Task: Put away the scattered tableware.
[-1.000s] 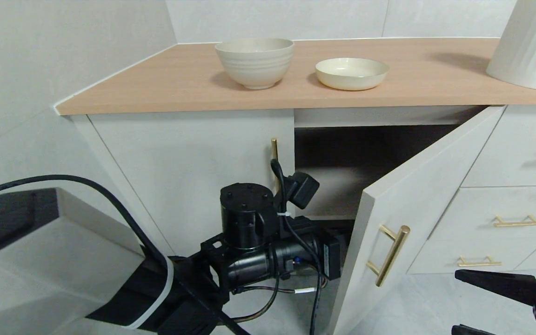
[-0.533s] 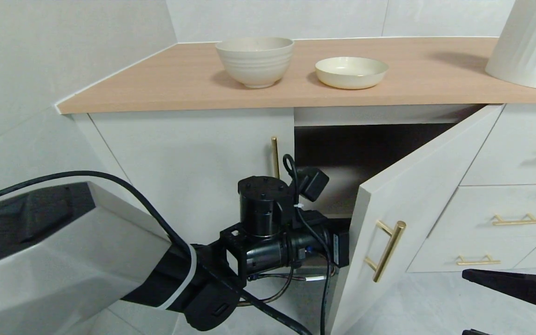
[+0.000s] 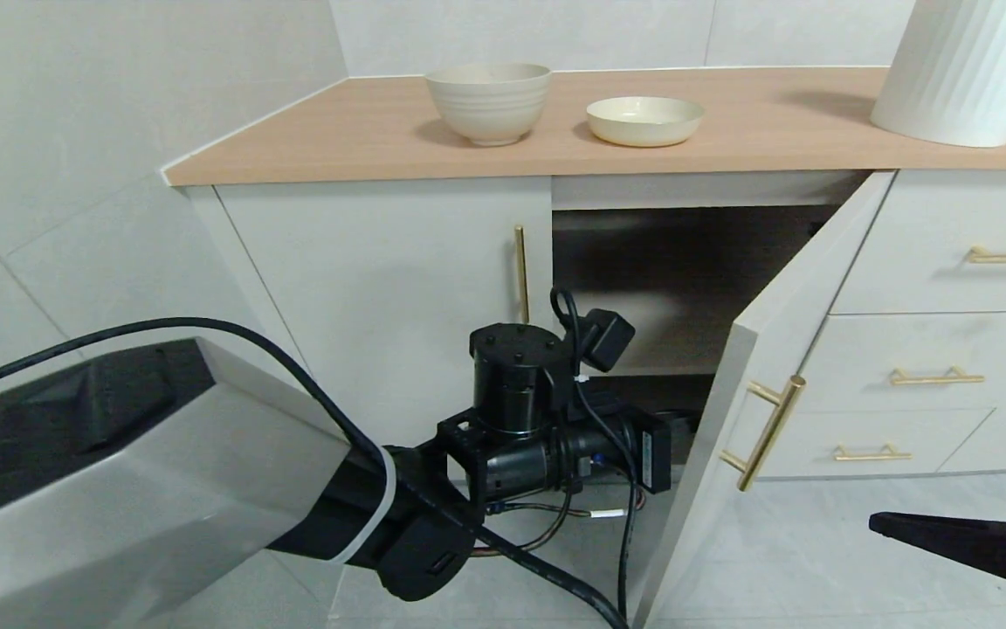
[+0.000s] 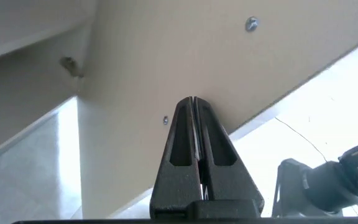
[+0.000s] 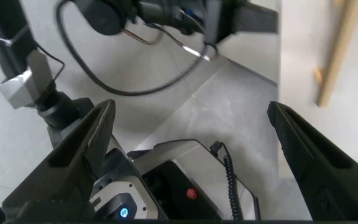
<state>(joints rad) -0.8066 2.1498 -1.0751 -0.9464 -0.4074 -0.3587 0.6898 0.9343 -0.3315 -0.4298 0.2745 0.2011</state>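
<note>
Left end effector [image 4: 192, 102] clenched at flat cabinet door [image 3: 774, 349], right end effector [image 5: 191, 109] splayed, ribbed round bowl [image 3: 489, 100]

Deep bowl [image 3: 489, 101] on the table [image 3: 363, 140], toward its left rear; shallow dish [image 3: 644, 120] just right of it, apart; ribbed vessel [image 3: 957, 70] at the table's far right end; below the table, closed door [image 3: 381, 288] on the left, open compartment [image 3: 669, 288] in the middle, drawers [image 3: 931, 376] on the right; open door [image 3: 774, 349] hinged at the right, swung out toward the robot, standing before the drawers' left edge; left tool [image 4: 193, 102] low in the opening, behind that door, tip close to its inner face, contact unclear; right tool [image 5: 191, 118] low over the floor [image 3: 817, 542], right of the door's outer face, apart from it.
</note>
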